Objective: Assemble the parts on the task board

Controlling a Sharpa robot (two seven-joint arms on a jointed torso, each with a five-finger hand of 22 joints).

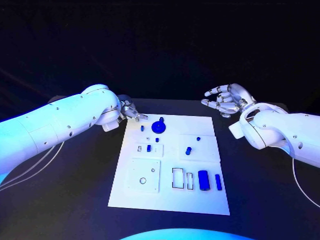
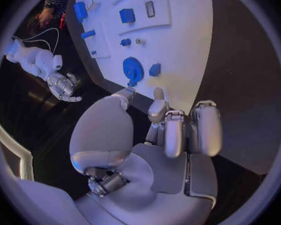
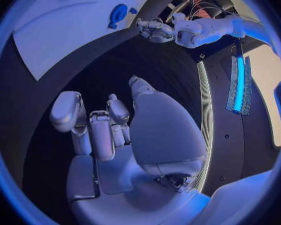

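task board [image 1: 131, 197]: 1 | blue parts: maybe 9, gear [image 1: 158, 126] included | left robot hand [image 1: 128, 111] and right robot hand [image 1: 225, 100]: both released

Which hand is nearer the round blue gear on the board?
Left. The left hand hovers at the task board's far corner, close beside the gear. The right hand is open, off the board, farther away.

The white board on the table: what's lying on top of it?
On the task board lie small blue parts: a round gear, a bar and a slimmer strip, beside empty slots. Neither hand covers it.
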